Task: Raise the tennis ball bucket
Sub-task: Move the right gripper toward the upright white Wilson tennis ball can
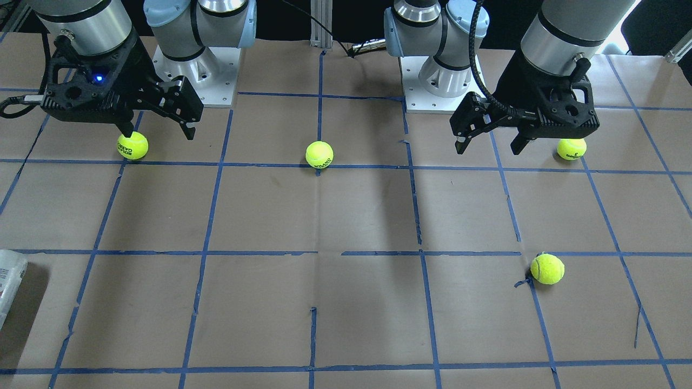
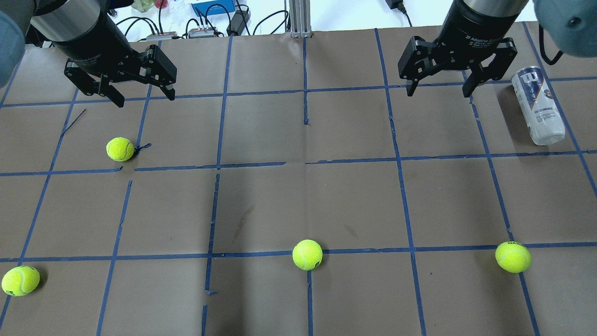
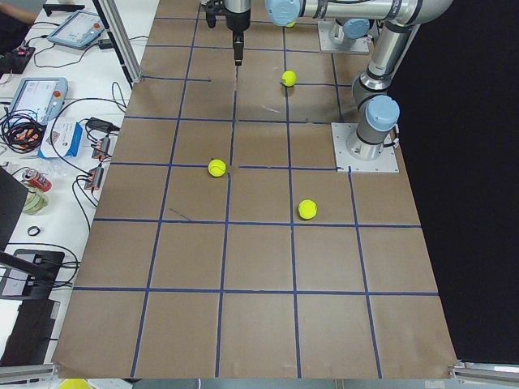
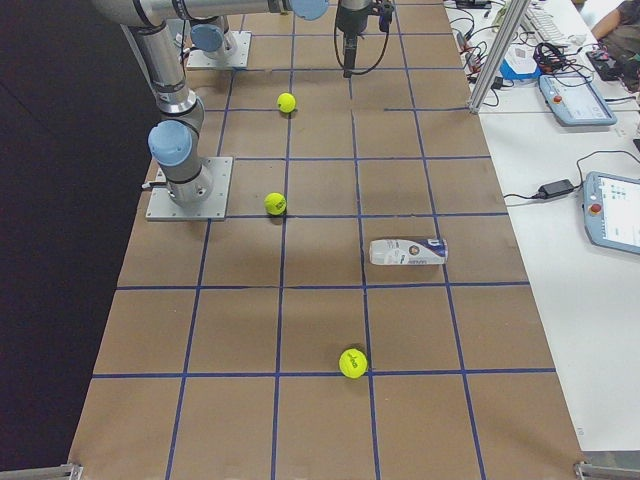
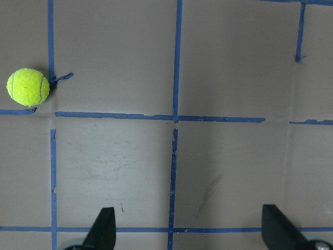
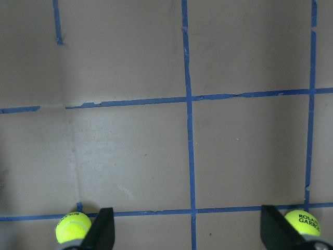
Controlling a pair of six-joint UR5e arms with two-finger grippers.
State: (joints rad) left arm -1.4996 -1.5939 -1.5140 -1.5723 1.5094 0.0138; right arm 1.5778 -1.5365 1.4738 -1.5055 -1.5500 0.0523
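Note:
The tennis ball bucket (image 2: 537, 106) is a clear can with a white and navy label. It lies on its side at the far right of the table, and also shows in the exterior right view (image 4: 407, 252) and at the left edge of the front view (image 1: 8, 286). My right gripper (image 2: 438, 92) hangs open and empty above the table, to the left of the can and apart from it; it also shows in the front view (image 1: 159, 134). My left gripper (image 2: 145, 99) hangs open and empty at the far left, and shows in the front view (image 1: 487, 148).
Several yellow tennis balls lie on the brown, blue-taped table: one (image 2: 120, 149) near the left gripper, and three along the near side (image 2: 21, 281), (image 2: 307, 255), (image 2: 513, 256). Cables and devices lie beyond the table's far edge (image 2: 200, 28).

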